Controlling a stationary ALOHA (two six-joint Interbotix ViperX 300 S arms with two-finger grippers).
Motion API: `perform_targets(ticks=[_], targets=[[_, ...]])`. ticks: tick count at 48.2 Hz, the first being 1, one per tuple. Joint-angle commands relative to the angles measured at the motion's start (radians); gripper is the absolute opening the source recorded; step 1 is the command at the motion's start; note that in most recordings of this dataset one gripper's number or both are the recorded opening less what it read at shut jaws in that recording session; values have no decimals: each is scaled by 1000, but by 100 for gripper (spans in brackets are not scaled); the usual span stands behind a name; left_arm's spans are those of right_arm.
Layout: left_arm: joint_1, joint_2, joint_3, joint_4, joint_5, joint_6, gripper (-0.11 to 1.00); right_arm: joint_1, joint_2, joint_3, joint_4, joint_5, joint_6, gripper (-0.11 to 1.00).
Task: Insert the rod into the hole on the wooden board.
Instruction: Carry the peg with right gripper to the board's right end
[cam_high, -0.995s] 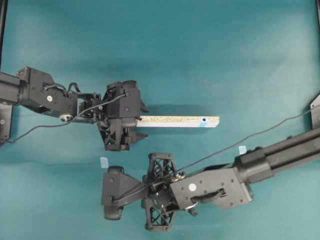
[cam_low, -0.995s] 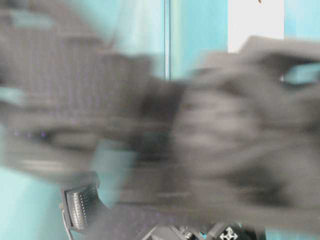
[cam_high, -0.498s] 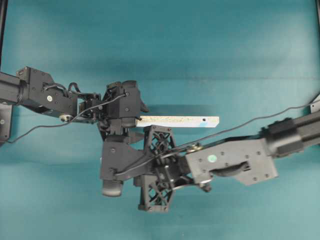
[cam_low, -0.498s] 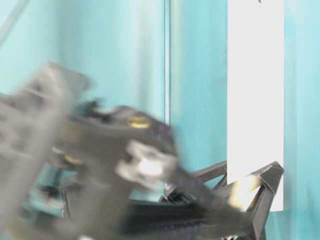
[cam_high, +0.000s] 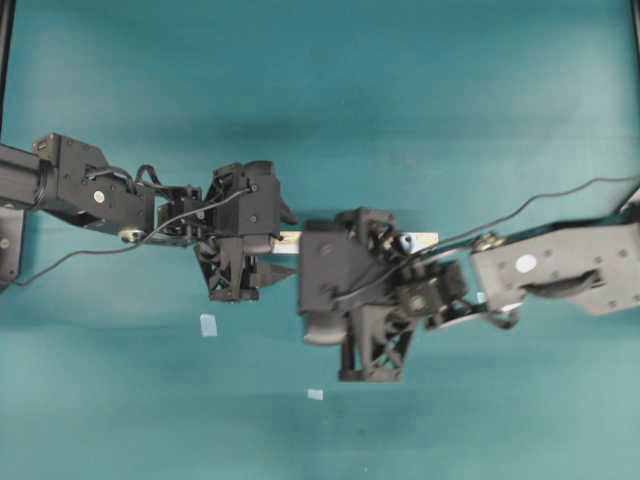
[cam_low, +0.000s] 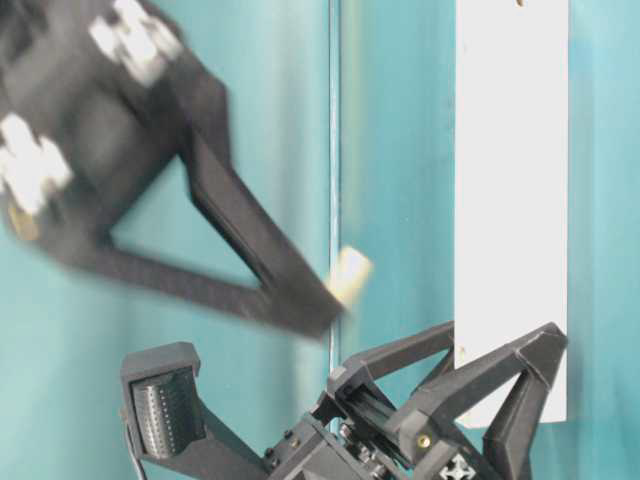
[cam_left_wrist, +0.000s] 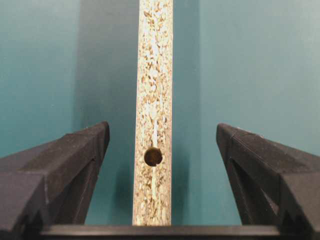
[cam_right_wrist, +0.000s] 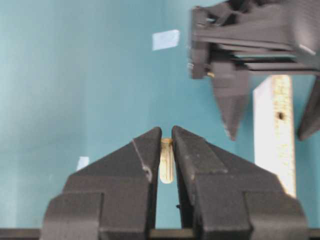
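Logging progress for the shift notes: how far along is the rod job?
Done: the right gripper has picked up the rod and holds it above the table. In hand: carrying it toward the wooden board, which the open left gripper straddles without clamping. Left: lining it up and inserting it; the marked hole is still in view.

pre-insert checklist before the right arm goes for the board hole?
1. Rod held by the right end effector: ok, clamped between both fingers, tip showing in the table-level view.
2. Wooden board steadied by the left end effector: not ok, its fingers stand wide open either side and do not touch it.
3. Target hole visible: ok in the overhead view, blue mark just showing beside the right arm.
4. Rod lined up over the hole: not ok, the rod is still off to one side of the board.
5. Rod upright: not ok, the table-level view shows it tilted.
6. Hole near the left end effector is unmarked: ok, not the target.
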Motion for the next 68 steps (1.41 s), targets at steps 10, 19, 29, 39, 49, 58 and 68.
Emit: perform_targets(ticks=[10, 19, 29, 39, 49, 58, 68], targets=[[3, -12, 2, 0, -5, -5, 93, -54, -135, 189, -114, -238, -3, 10], [8, -14, 3, 0, -8, -5, 92, -98, -178, 279, -149, -367, -5, 10], [14, -14, 2, 0, -15, -5, 92, -150, -215, 350, -166, -474, -14, 10], [18, -14, 3, 0, -37, -5, 92, -193, -221, 414, -172, -609, -55, 10], [18, -14, 3, 0, -38, -5, 92, -229, -230, 476, -167, -703, -101, 10], [18, -14, 3, 0, -38, -2, 92, -256, -258, 566, -121, -815, -150, 10], [20, -14, 5, 2, -38, 0, 92, -261, -287, 640, -5, -884, -262, 10]])
